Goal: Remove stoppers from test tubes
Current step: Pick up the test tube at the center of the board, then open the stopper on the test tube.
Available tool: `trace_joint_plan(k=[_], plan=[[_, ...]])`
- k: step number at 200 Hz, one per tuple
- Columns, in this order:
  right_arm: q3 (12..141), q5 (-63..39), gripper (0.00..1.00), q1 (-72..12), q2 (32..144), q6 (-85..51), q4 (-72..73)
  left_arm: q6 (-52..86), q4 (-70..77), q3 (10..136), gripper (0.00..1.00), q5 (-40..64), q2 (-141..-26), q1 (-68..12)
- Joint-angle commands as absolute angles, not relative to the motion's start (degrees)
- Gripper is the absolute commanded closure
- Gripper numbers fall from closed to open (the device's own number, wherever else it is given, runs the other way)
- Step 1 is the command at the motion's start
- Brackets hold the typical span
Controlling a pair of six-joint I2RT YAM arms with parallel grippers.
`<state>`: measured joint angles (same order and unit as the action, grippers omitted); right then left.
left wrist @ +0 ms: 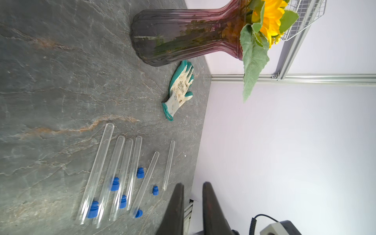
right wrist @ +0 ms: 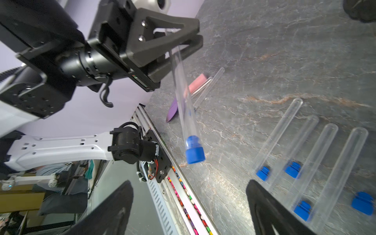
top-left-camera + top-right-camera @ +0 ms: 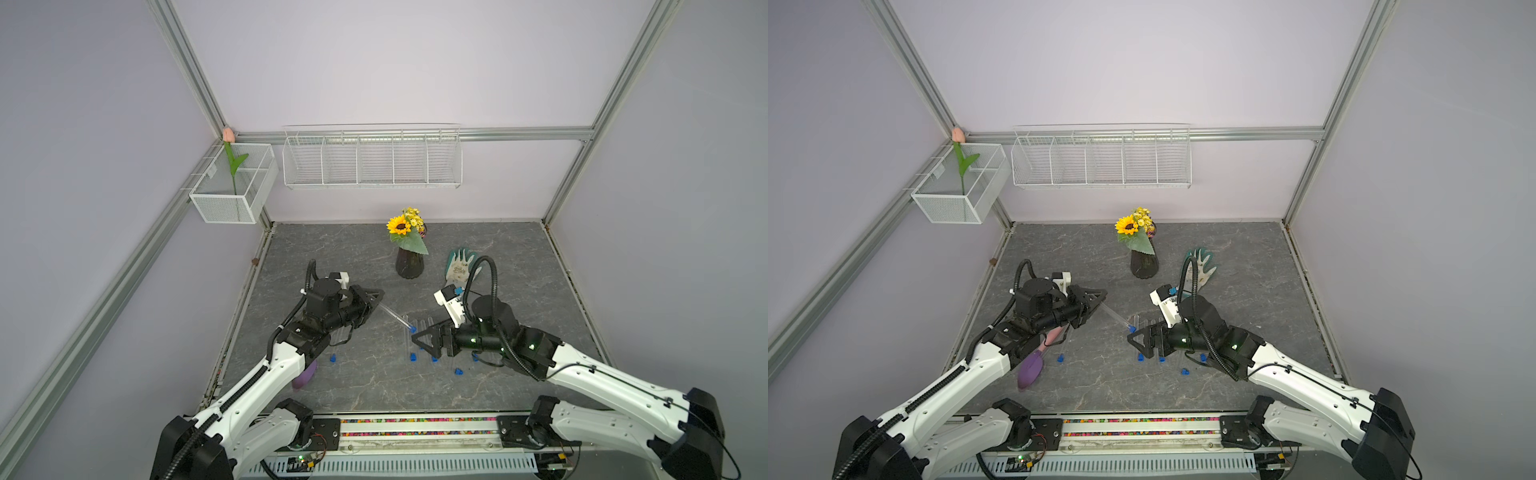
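Gripping a test tube (image 3: 395,316) tight in the left jaws, middle of both top views, blue stopper (image 3: 412,329) plugged in. Holding right jaws wide open just beside it.

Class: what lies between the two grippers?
A clear test tube, clamped in the left gripper, its blue stopper pointing to the open right gripper; both top views show it.
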<state>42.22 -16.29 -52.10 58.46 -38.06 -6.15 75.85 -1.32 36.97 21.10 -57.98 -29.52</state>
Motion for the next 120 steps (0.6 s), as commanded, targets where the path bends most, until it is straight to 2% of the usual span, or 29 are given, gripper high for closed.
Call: trace_joint_plan(k=[1, 35, 63, 120], plan=[[41.92, -19.90, 0.11, -51.83, 60.05, -40.50, -0.09, 78.83, 1.42, 36.22, 1.00, 21.61, -56.91, -29.21], [42.43, -20.53, 0.15, -51.79, 61.43, -41.02, 1.83, 79.34, 1.40, 36.15, 1.00, 21.75, -55.91, -29.27], [42.54, -20.79, 0.22, -51.81, 62.01, -41.27, 3.05, 79.69, 1.68, 35.86, 1.00, 22.08, -55.54, -29.27], [42.58, -20.65, 0.43, -51.79, 61.96, -41.76, 3.87, 80.33, 2.79, 34.98, 1.00, 22.43, -55.37, -29.22]])
